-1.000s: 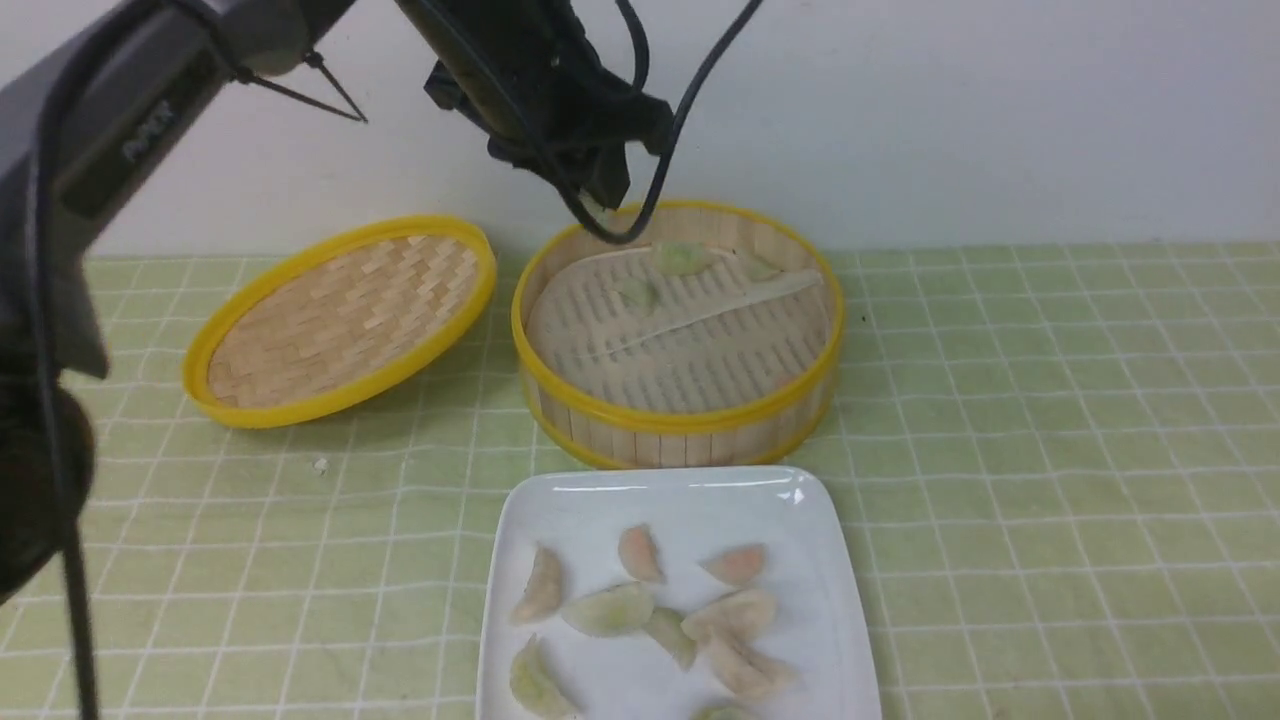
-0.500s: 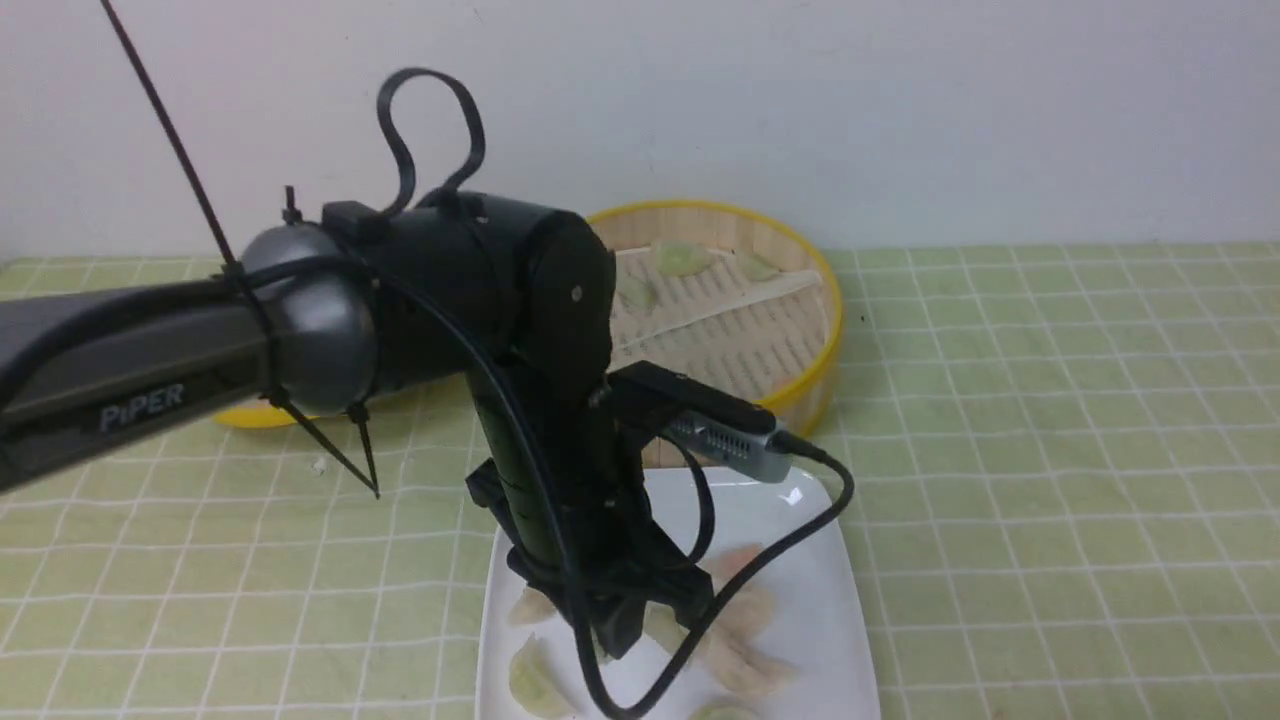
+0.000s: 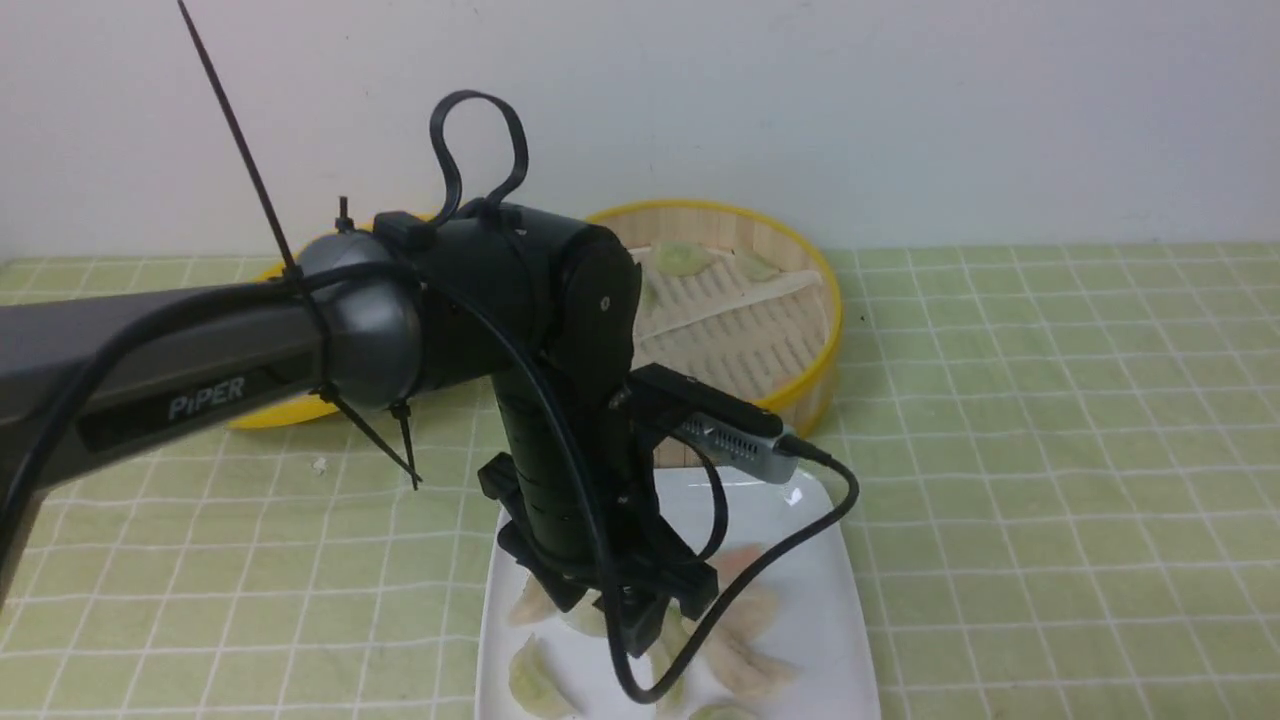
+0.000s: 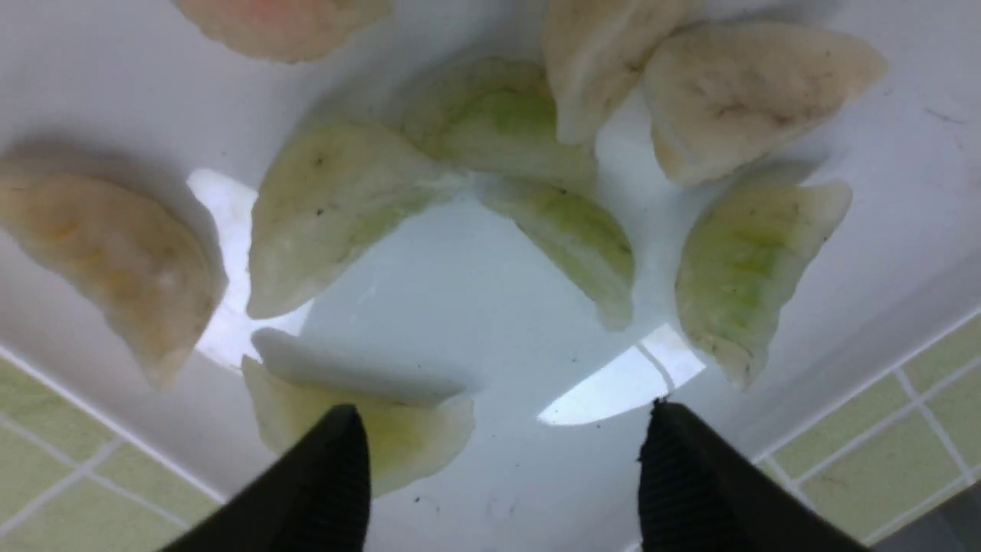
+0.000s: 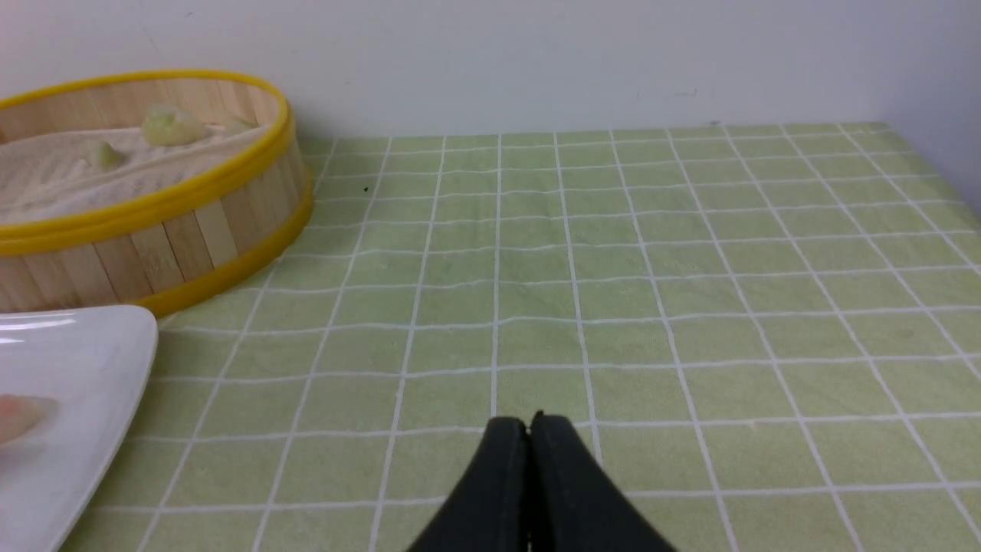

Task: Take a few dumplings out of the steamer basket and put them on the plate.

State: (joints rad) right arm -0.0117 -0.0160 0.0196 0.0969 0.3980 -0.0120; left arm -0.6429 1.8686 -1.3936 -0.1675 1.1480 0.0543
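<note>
- The left claw [image 4: 502, 414] hangs low over the plate [image 4: 429, 307] and points down. Its two fingers [image 4: 690, 475] are apart. Nothing is pinched between them; bare white plate and part of a green dumpling show in the gap.
- One green dumpling [image 4: 414, 437] lies flat on the plate right by one finger tip, partly hidden under it. I think the claw is wide so this dumpling can lie free and not stick to it.
- Many dumplings [image 4: 337, 207] lie on the plate: green, cream and pink ones, some touching each other. They sit away from the rim, I guess so none slides off.
- The steamer basket [image 3: 825, 300] stands just behind the plate. That makes the trip from one to the other short.
- At least two leftover dumplings [image 3: 682, 258] lie by the basket's far wall.
- The lid [image 3: 255, 415] lies beside the basket, not on it, so a claw can reach in from above. The left arm [image 3: 250, 360] hides most of the lid.
- The right claw [image 5: 529, 429] is pressed together and holds nothing. It waits over the green checked cloth [image 5: 690, 268], well apart from the plate. I think this keeps it out of the left arm's way.
- The job looks about done, since more than a few dumplings are on the plate.
- Next, the left claw should go straight up, so it does not bump the dumplings around it.
</note>
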